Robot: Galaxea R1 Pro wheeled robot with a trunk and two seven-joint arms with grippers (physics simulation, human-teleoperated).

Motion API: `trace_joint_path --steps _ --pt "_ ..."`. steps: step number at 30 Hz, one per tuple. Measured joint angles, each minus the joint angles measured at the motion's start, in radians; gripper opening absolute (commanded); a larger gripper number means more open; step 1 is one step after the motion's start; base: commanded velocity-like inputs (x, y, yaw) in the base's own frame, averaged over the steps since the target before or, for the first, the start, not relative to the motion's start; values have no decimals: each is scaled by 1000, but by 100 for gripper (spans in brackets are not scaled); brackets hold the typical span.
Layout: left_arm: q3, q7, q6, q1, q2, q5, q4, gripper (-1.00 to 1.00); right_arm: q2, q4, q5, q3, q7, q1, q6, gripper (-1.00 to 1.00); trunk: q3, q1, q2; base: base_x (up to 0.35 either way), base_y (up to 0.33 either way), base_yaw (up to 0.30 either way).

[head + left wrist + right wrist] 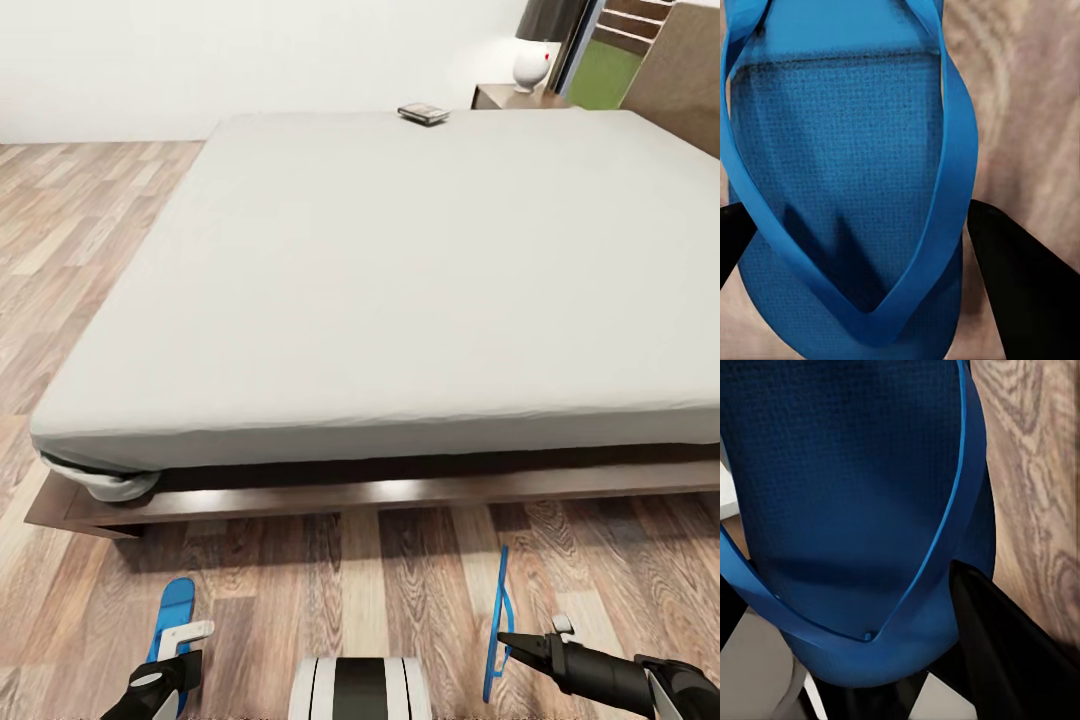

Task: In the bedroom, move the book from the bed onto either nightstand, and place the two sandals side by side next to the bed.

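Note:
The book (pixel 423 113) lies at the far edge of the white bed (pixel 400 260), close to the nightstand (pixel 505 97). One blue sandal (pixel 175 608) is held above the floor in front of the bed's near side. My left gripper (pixel 183 642) is closed on it, a finger (pixel 1020 285) on each side of the sandal (pixel 847 172). The other sandal (pixel 500 615) stands on edge just above the floor, with my right gripper (pixel 508 640) shut on it. Up close, that sandal (pixel 855 495) sits between the right gripper's (pixel 844 585) dark fingers.
A white lamp (pixel 531 65) stands on the nightstand. The bed's dark wooden platform (pixel 350 495) juts out low along the near side. Wood floor (pixel 380 590) spreads between the two sandals and to the bed's left. My own base (pixel 360 688) shows at the bottom.

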Motion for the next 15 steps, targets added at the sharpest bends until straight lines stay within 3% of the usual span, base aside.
trace_joint_path --steps 15 --pt "0 0 0 0 0 0 0 -100 0 0 0 0 0 0 0 -100 -58 7 -4 0 0 0"
